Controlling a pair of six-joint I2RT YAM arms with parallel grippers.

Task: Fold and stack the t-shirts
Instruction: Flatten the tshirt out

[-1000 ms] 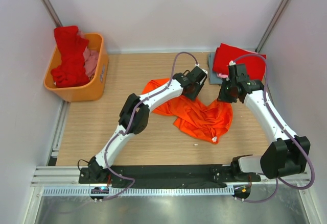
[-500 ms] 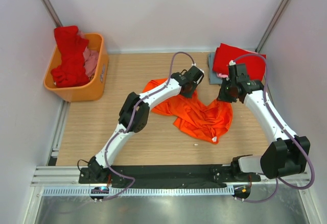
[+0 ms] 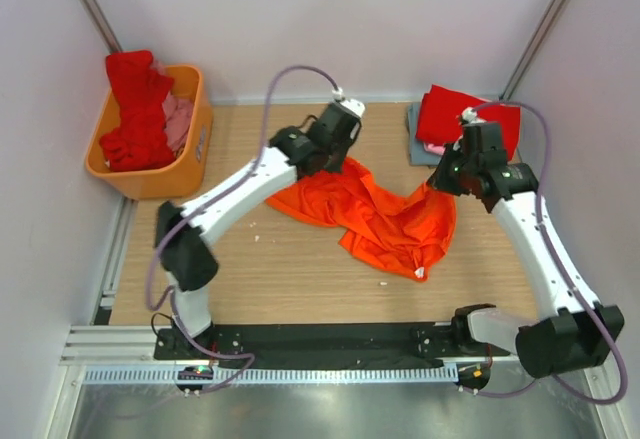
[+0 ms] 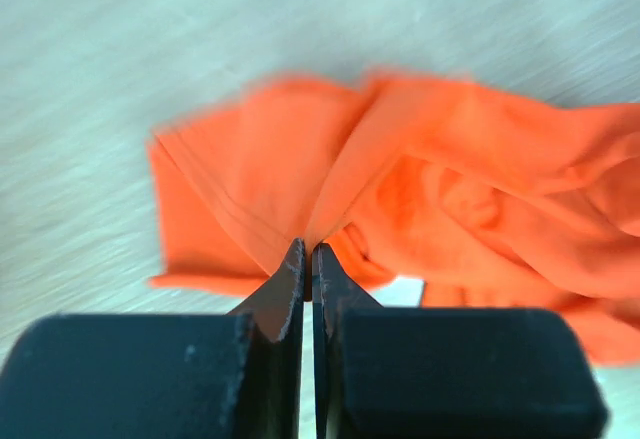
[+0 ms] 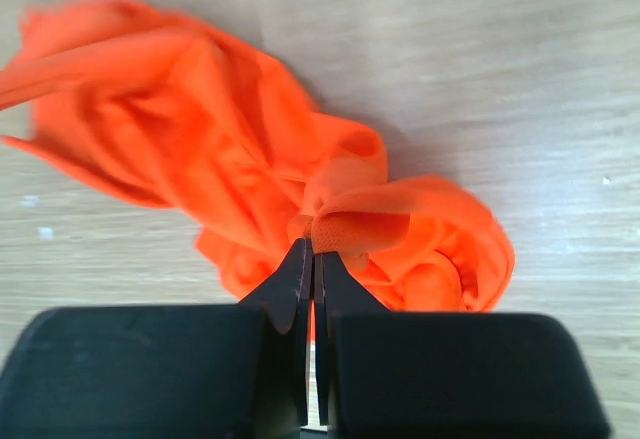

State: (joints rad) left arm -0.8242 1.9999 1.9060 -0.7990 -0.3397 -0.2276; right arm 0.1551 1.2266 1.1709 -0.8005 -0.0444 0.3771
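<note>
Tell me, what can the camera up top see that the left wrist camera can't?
Only the top camera shows the orange basket holding red and pink t-shirts, the folded stack in the far right corner, and the right gripper pinching the orange t-shirt. Only the left wrist camera shows, close up, the left gripper shut on a thin fold of it. Both show the orange t-shirt lying crumpled on the wooden table.

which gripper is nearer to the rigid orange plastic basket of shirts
Left. The left gripper, pinching the bright orange cloth t-shirt, is at mid-table, right of the orange plastic basket; the right gripper pinches the shirt's other end, farther right.
</note>
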